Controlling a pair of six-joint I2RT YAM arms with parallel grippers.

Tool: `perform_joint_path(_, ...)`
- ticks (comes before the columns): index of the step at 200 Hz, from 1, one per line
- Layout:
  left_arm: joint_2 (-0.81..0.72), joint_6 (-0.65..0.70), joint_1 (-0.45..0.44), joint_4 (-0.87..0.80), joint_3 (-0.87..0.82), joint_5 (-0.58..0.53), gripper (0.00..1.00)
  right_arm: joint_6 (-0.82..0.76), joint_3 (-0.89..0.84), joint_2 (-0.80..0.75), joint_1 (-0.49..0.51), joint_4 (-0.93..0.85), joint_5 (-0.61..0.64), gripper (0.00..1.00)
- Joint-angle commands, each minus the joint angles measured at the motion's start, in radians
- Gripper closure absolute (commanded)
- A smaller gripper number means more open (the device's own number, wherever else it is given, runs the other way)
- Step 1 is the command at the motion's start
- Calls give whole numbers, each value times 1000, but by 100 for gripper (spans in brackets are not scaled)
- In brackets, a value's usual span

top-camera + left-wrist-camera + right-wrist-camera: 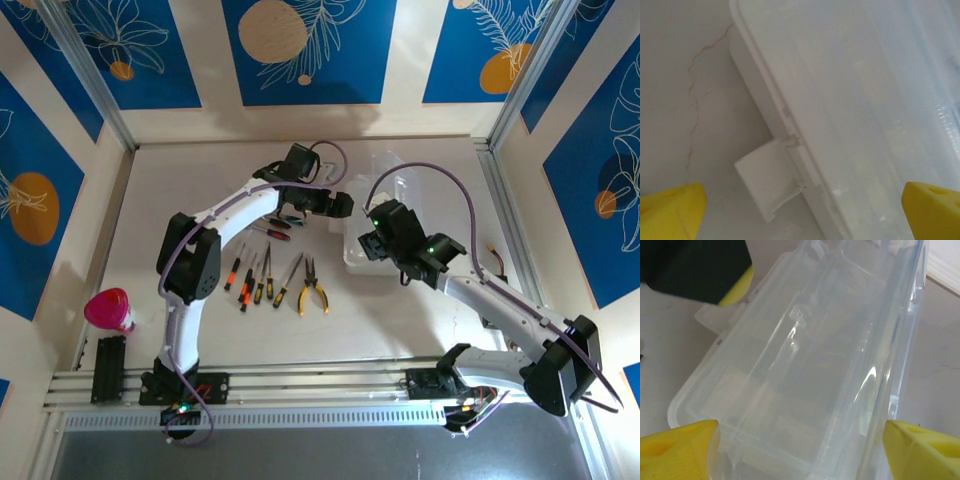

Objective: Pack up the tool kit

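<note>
We count one clear, glossy plastic case (pixel 400 180) on the table's right half. To its left lie one pair of yellow-handled pliers (pixel 313 290) and six slim tools (pixel 257 282) in a row, with one pink cup (pixel 110 308) farther left. The left gripper (pixel 802 192) gapes above the case's white latch (pixel 767 187). The right gripper (pixel 800 427) straddles the case end; whether it grips we cannot tell.

Left tool (pixel 800 212) jaws spread wide (right tool (pixel 800 450) likewise), both angled downward.
</note>
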Motion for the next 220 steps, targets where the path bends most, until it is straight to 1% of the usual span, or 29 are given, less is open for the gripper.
perform_joint_path(1,40,24,-3,-47,0,-29,0,3,-8,-37,-9,41,-25,17)
perform_joint_path(89,124,23,-18,-57,40,-22,0,8,-23,-70,-49,39,-78,17)
perform_joint_path(102,127,21,-18,-55,40,-20,0,9,-21,-68,-54,31,-98,14)
perform_joint_path(111,129,18,-19,-54,40,-19,0,18,-19,-65,-66,21,-124,9)
perform_joint_path(119,129,19,-18,-52,40,-18,0,45,-13,-62,-90,3,-164,0)
perform_joint_path(131,128,19,-18,-51,42,-18,0,99,-1,-58,-157,-30,-267,1)
perform_joint_path(150,127,18,-19,-52,46,-16,0,193,27,-40,-293,-67,-434,1)
perform_joint_path(179,127,18,-18,-51,53,-13,0,255,107,41,-460,-113,-619,1)
perform_joint_path(192,127,18,-19,-50,56,-14,0,252,152,98,-501,-136,-672,1)
perform_joint_path(220,126,13,-19,-48,54,-13,0,234,216,214,-546,-138,-736,1)
